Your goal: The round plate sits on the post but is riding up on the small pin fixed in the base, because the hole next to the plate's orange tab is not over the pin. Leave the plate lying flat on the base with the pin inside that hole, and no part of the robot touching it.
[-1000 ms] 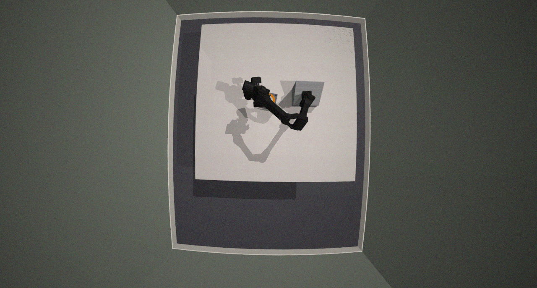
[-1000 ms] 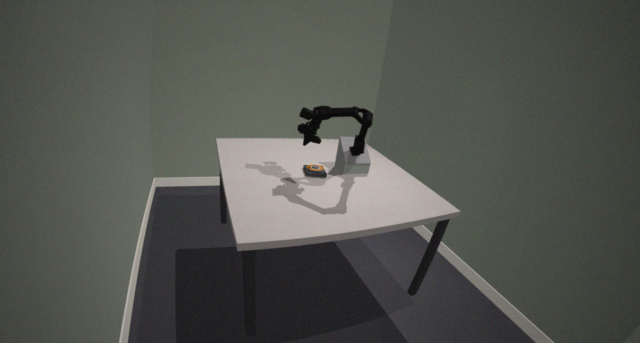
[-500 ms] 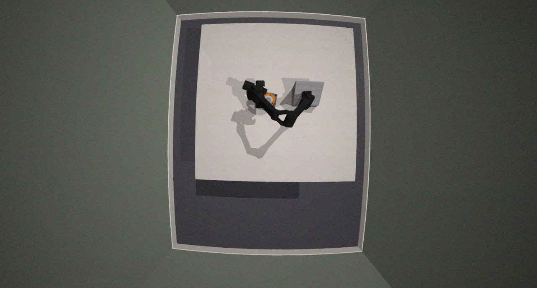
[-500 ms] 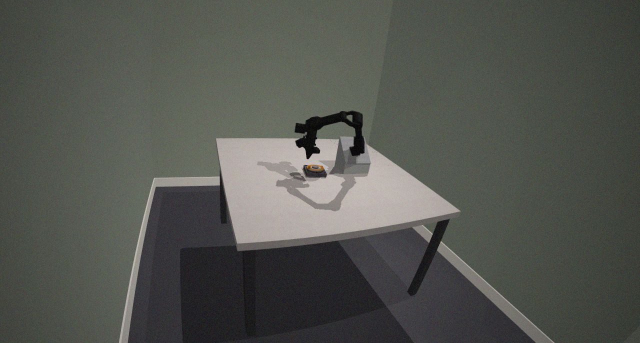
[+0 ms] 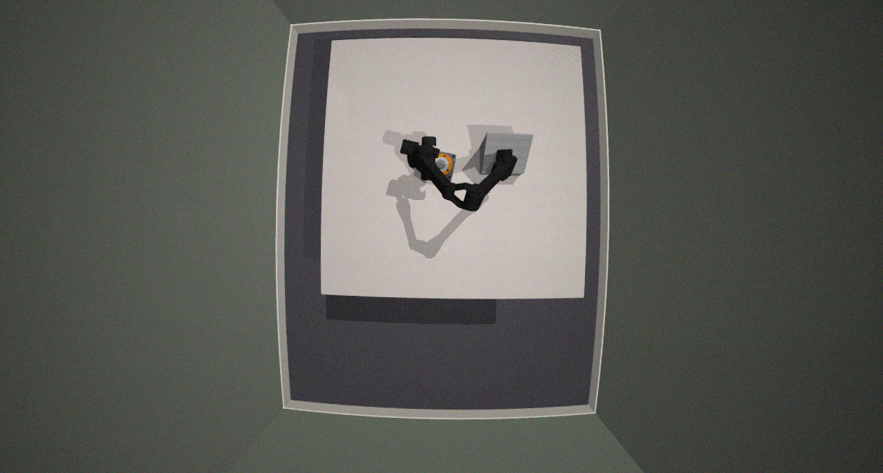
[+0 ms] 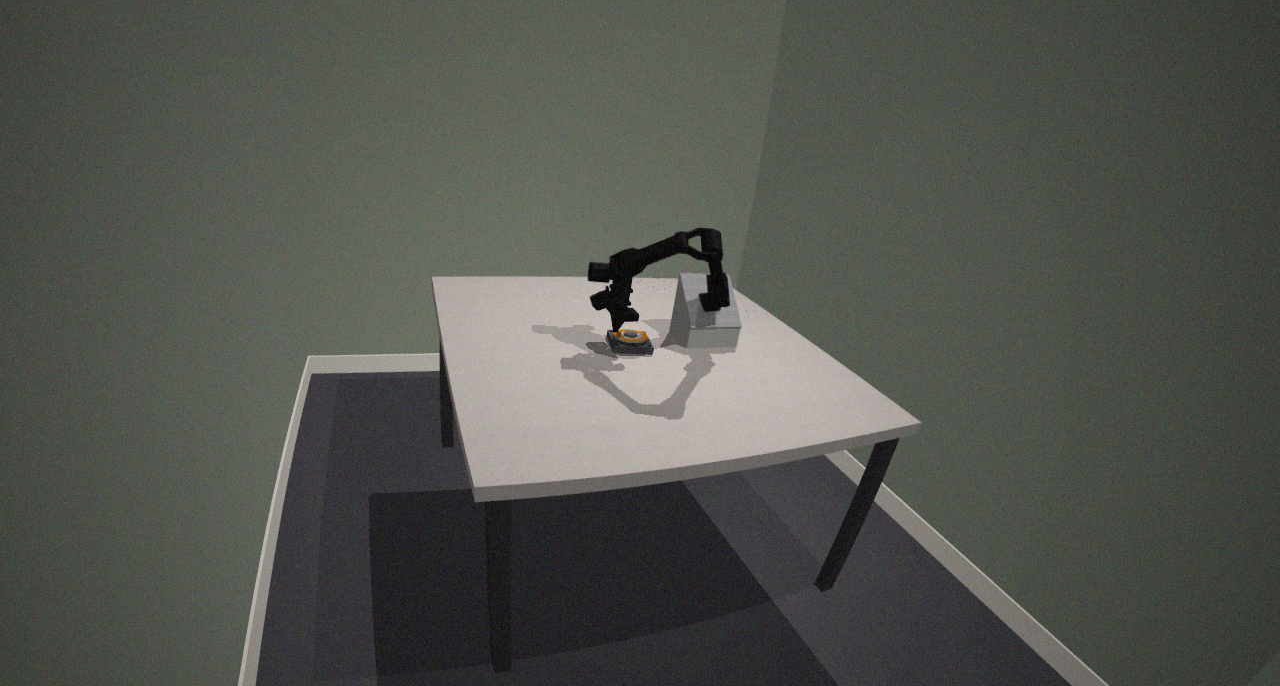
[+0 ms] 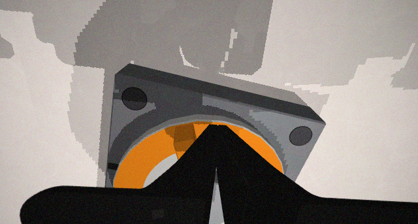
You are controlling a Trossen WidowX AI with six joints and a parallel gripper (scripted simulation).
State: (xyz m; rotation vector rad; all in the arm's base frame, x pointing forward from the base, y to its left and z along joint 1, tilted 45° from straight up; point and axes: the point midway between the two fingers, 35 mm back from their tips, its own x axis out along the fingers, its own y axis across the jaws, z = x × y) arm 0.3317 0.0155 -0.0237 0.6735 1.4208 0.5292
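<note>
The round plate point(image 5: 450, 160) point(image 6: 643, 335) point(image 7: 144, 152), orange around a pale centre, sits on the square dark grey base point(image 6: 631, 350) point(image 7: 268, 119). Its orange tab point(image 7: 185, 137) is at the far rim in the wrist view, partly shaded. The grey post point(image 5: 441, 164) shows at the plate's middle. My gripper point(image 6: 616, 329) point(image 7: 216, 132) is shut and empty, pointing down. Its tips overlap the plate's far rim, just right of the tab in the wrist view. I cannot tell whether they touch. The fingers and arm hide the pin, the hole and part of the plate; its tilt is unclear.
The grey sloped block point(image 5: 515, 142) point(image 6: 716, 337) under the arm's foot stands right of the base on the white table point(image 5: 370, 272) point(image 6: 537, 431). The arm arches over the base's left side. The base has dark round corner holes point(image 7: 134, 98) point(image 7: 300, 136).
</note>
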